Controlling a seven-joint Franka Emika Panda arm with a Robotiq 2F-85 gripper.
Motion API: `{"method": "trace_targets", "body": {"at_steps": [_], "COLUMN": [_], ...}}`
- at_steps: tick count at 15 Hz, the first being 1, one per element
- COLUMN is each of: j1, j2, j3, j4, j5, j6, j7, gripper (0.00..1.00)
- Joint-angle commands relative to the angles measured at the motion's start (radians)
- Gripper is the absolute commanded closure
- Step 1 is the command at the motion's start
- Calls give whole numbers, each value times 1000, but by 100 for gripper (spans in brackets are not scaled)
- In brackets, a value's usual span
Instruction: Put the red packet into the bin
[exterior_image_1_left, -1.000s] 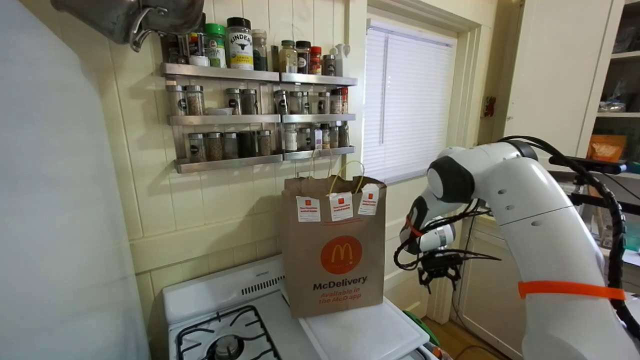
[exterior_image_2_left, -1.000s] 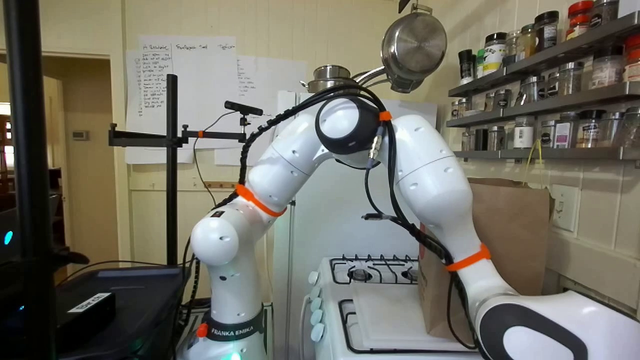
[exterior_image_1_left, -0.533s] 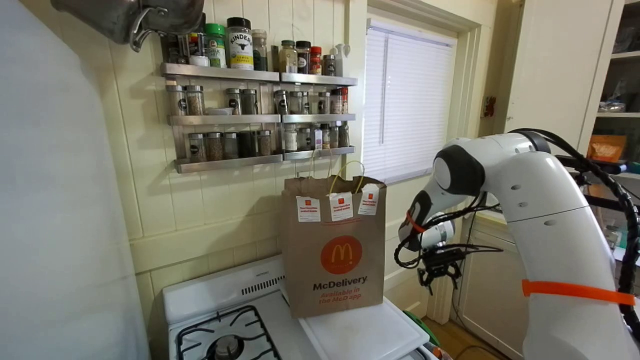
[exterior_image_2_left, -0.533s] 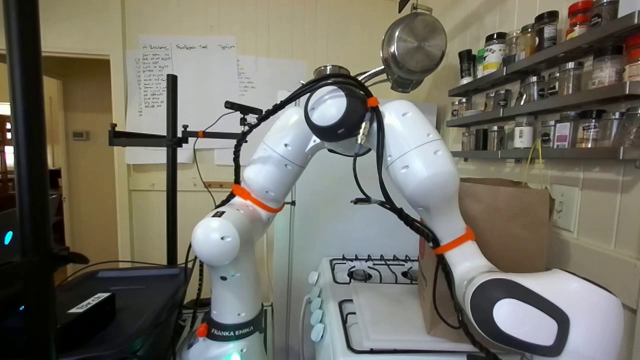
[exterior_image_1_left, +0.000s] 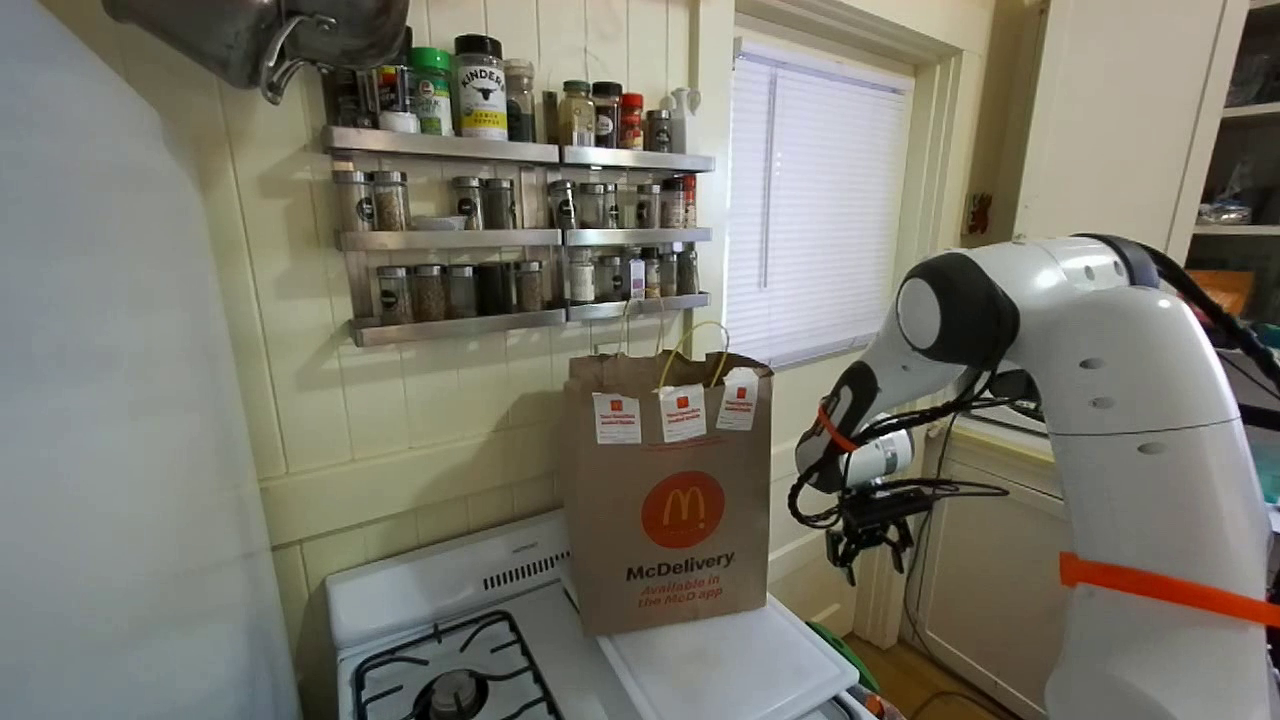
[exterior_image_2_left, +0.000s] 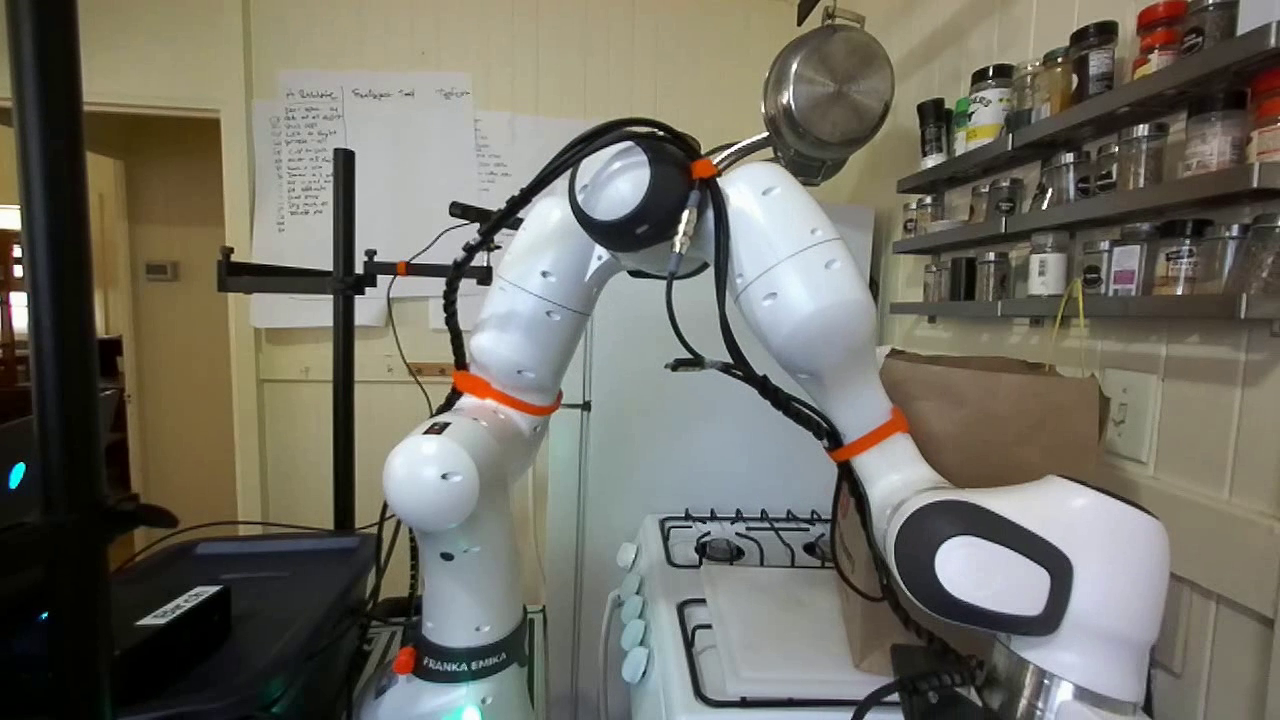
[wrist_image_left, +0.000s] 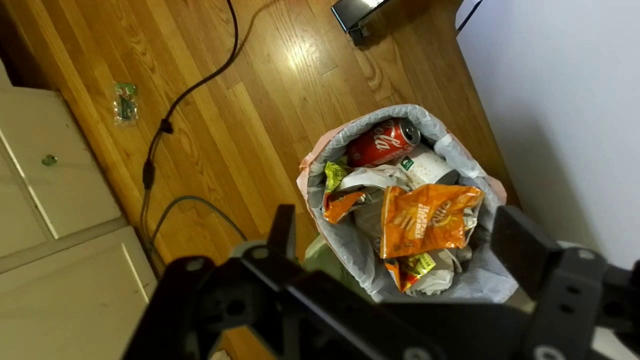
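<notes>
The red packet (wrist_image_left: 430, 220), an orange-red crinkly packet with paler markings, lies in the bin (wrist_image_left: 357, 262) on top of other rubbish. The bin has a pale liner and stands on the wooden floor in the wrist view. My gripper (wrist_image_left: 395, 215) is open and empty, high above the bin, with a finger on either side of the packet in the picture. In an exterior view the gripper (exterior_image_1_left: 880, 575) hangs to the right of the stove, fingers down and apart. The packet does not show in either exterior view.
A brown paper bag (exterior_image_1_left: 670, 500) stands on a white board (exterior_image_1_left: 740, 660) on the stove (exterior_image_2_left: 670, 620). Inside the bin are a red can (wrist_image_left: 382, 142) and other wrappers. A small clear packet (wrist_image_left: 125, 102) and a black cable (wrist_image_left: 195, 87) lie on the floor.
The arm has drawn back towards its base, its elbow rising and its wrist coming up in an exterior view. The gripper has shifted slightly and stays open. The paper bag has not moved.
</notes>
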Motion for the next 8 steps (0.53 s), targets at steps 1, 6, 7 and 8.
{"method": "trace_targets", "body": {"at_steps": [1,6,7,8], "j1": [-31,-22,-23,-23], "j2": [-99,-95,-101,-103], "j3": [28,22,23,23], "j4": [-88,-69,-74,-76], "j5": [33,9,9,9], "j6": [25,-3,-3,-2], "j7": [-84,-69,-72,-74], "gripper": [0,0,0,0]}}
